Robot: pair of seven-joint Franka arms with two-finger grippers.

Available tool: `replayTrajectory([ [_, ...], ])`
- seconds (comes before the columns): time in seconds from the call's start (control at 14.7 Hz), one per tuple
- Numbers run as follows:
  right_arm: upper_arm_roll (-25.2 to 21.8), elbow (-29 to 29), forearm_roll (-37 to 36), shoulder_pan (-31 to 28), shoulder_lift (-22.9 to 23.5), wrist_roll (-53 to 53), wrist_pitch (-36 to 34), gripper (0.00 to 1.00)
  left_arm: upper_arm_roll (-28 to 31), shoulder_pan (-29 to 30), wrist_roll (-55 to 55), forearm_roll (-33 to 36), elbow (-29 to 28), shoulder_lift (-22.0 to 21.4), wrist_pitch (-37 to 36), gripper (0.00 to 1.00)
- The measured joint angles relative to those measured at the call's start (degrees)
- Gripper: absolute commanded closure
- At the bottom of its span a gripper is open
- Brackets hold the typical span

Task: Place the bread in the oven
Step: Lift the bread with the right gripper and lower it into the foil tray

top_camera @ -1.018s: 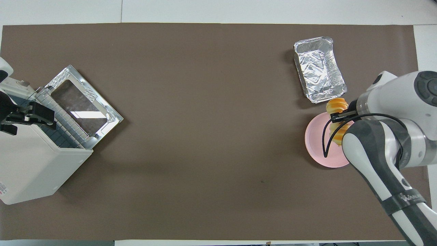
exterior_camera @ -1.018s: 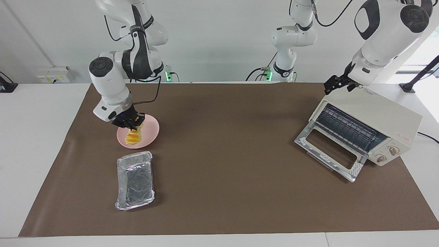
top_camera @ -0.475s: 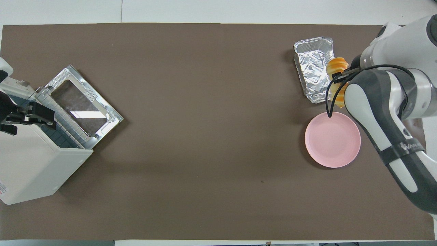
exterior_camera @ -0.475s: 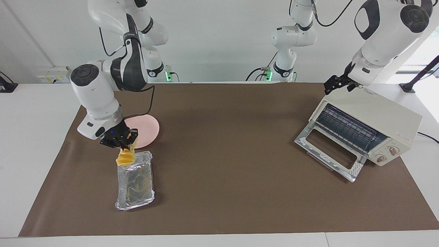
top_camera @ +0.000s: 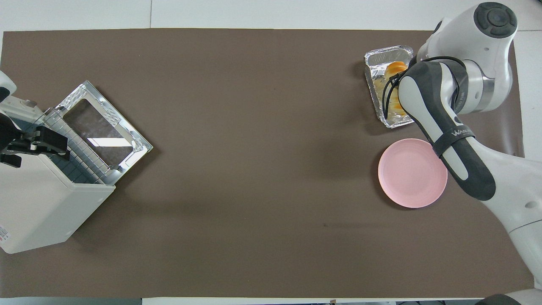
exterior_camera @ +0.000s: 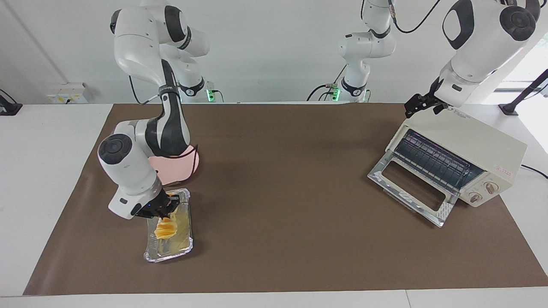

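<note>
Right gripper point(exterior_camera: 165, 211) clamped on bread point(exterior_camera: 165, 227), hanging over foil tray point(exterior_camera: 185, 245) near table's right-arm end. Oven point(exterior_camera: 466, 141) door down, rack bare. Left gripper point(exterior_camera: 421, 104) spread wide, waiting above oven. Transfer to oven remains.

Table inventory: counted items by kind

Bread point(exterior_camera: 165, 228): one loaf. Oven point(exterior_camera: 454, 160): one, with one drop-down glass door point(exterior_camera: 409, 188), one wire rack point(exterior_camera: 434, 160) and two knobs point(exterior_camera: 483, 192). Pink plate point(top_camera: 413, 173): one. Foil tray point(exterior_camera: 169, 226): one. Brown table mat point(exterior_camera: 282, 192): one. Robot arms with a gripper over the table: two, being one right gripper point(exterior_camera: 165, 209) and one left gripper point(exterior_camera: 421, 104). Arm bases at the table's robot end: two.
</note>
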Motion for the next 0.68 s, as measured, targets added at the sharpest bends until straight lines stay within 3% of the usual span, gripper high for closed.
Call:
replayTrajectory([
  [0.2,0.0,-0.4,-0.4,0.2,0.7,-1.2,3.7,1.00,0.0,0.0,0.0,0.0,0.0,0.0,0.0,0.00],
  [0.27,0.0,-0.9,-0.4,0.2,0.8,-1.5,4.3,0.86,0.0,0.0,0.0,0.0,0.0,0.0,0.0,0.00],
  [0.34,0.0,-1.3,-0.4,0.2,0.8,-1.5,4.8,0.17,0.0,0.0,0.0,0.0,0.0,0.0,0.0,0.00],
  [0.41,0.0,-1.5,-0.4,0.2,0.8,-1.5,4.9,0.00,0.0,0.0,0.0,0.0,0.0,0.0,0.0,0.00],
  [0.68,-0.1,-1.4,-0.4,-0.4,0.6,-1.5,3.6,0.00,0.0,0.0,0.0,0.0,0.0,0.0,0.0,0.00],
])
